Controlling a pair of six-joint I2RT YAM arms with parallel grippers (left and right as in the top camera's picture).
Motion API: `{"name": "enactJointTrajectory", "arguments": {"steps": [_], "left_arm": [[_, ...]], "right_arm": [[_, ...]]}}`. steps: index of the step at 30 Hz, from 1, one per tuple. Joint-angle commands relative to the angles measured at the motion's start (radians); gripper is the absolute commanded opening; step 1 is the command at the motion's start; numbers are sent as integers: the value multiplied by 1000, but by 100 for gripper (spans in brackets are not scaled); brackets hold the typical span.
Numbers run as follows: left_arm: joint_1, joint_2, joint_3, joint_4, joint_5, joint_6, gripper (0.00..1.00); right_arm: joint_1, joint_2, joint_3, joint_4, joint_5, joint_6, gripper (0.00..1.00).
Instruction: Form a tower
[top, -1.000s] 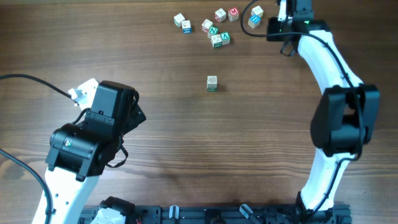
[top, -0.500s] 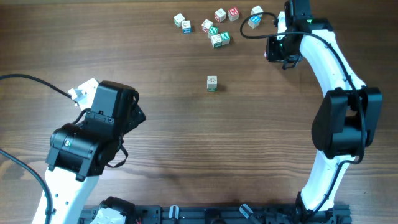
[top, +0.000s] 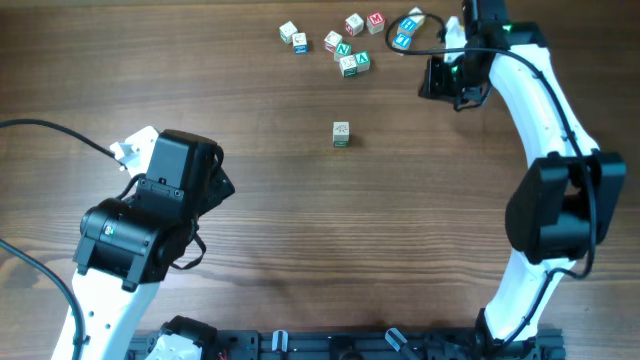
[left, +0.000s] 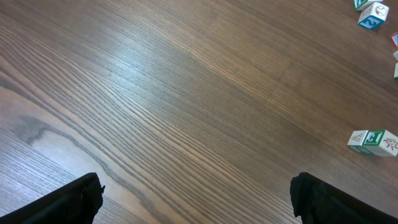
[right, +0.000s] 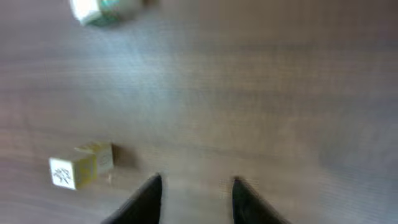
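At the left, the left fingers (left: 68, 202) are spread wide with nothing between them, hanging over bare desk (top: 300, 250) well apart from every cube. Along the far edge lies a scatter of loose cubes (top: 353, 62) with red and green marks. The tower is not up as far as these views show. The likely base, a pale cube with green on its side (top: 341, 134), sits alone near the middle of the desk. The blue-lettered cube (top: 402, 40) lies at the far edge against another white cube (top: 412, 20), just left of the right arm. The right fingers (right: 146, 202) are parted by a narrow gap and pinch nothing, and the wrist view is blurred. They stand near the blue-lettered cube but not over it. The main risk is a poor pick. With the gap so narrow, a descent could land a fingertip on the cube, tip it, or shove it into its neighbour. A black cable (top: 432, 17) curves close by those two cubes and could drag them as the arm swings. Later, an off-centre release could topple the small base.
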Motion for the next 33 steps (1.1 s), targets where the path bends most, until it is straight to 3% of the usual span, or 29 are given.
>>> {"name": "enactJointTrajectory", "arguments": {"steps": [1,3,4,7,12,18,24,28,33], "left_arm": [[10,-2,-9,0,5,-16,100],[10,-2,-9,0,5,-16,100],[10,-2,-9,0,5,-16,100],[10,-2,-9,0,5,-16,100],[10,-2,-9,0,5,-16,100],[10,-2,-9,0,5,-16,100],[10,-2,-9,0,5,-16,100],[10,-2,-9,0,5,-16,100],[10,-2,-9,0,5,-16,100]], "right_arm": [[0,-23,26,85,5,3,55],[0,-17,9,171,5,26,81],[2,-8,-4,241,5,26,88],[24,49,-24,407,76,53,96],[86,178,-24,640,182,135,98],[144,314,-24,856,447,279,98],[155,408,-23,973,534,394,96],[155,447,-23,1002,544,414,85],[157,451,-22,991,544,414,58]]}}
